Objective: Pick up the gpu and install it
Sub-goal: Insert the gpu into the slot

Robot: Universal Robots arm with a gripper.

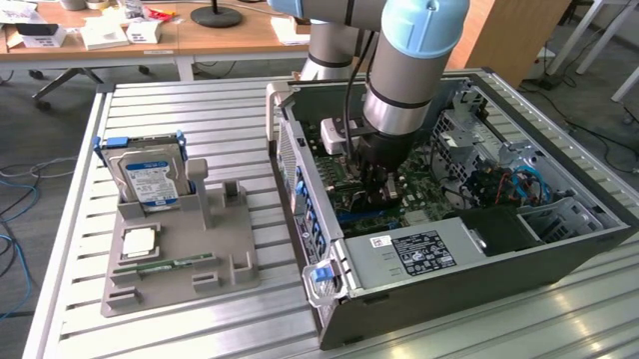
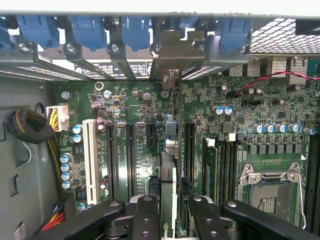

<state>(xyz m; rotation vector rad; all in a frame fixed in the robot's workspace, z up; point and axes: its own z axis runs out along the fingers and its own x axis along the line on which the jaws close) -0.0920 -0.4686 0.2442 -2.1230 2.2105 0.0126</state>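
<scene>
Jaws clamp the gpu point(image 2: 168, 185) edge-on inside the computer case point(image 1: 479, 299), at 3 o'clock from the hard drive point(image 1: 150, 179) in the exterior view, at the motherboard point(image 2: 130, 100) slots. Hazard: edge connector offset from its slot, or bracket point(image 2: 172, 50) fouling the rear frame point(image 2: 115, 47), would jam the card

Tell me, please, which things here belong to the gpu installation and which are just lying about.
Belongs to the job: gpu, held edge-on in the gripper; motherboard; open computer case.
Lying about: hard drive, memory stick and square chip on the grey holder.
</scene>
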